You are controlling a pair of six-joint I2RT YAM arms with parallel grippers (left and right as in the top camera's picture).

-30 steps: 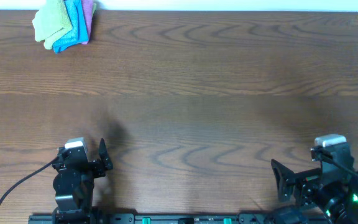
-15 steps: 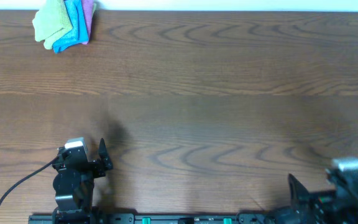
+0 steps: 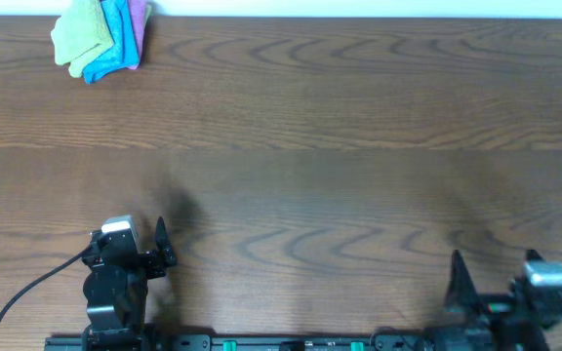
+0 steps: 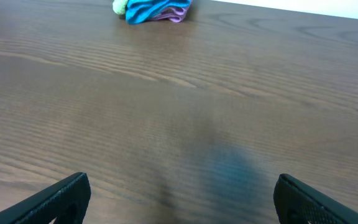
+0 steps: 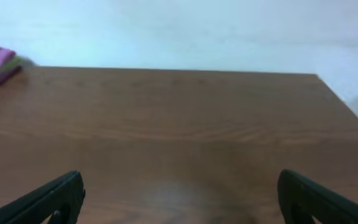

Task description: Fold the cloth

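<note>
The lime-green cloth (image 3: 78,37) lies folded at the table's far left corner, at the left end of a small pile of cloths. In the left wrist view only a sliver of it (image 4: 120,7) shows beside the blue one. My left gripper (image 4: 179,198) is open and empty at the near left edge (image 3: 159,255), far from the cloth. My right gripper (image 5: 179,198) is open and empty at the near right edge (image 3: 457,283), pointing across the table.
A bright blue cloth (image 3: 115,39) and a pink cloth (image 3: 141,21) lie stacked against the green one; both also show in the left wrist view, blue (image 4: 151,9) and pink (image 4: 178,14). The wooden table (image 3: 320,166) ends at a white wall behind.
The right arm has pulled back toward the near right edge and lowered. The left arm and the cloths have not moved.
</note>
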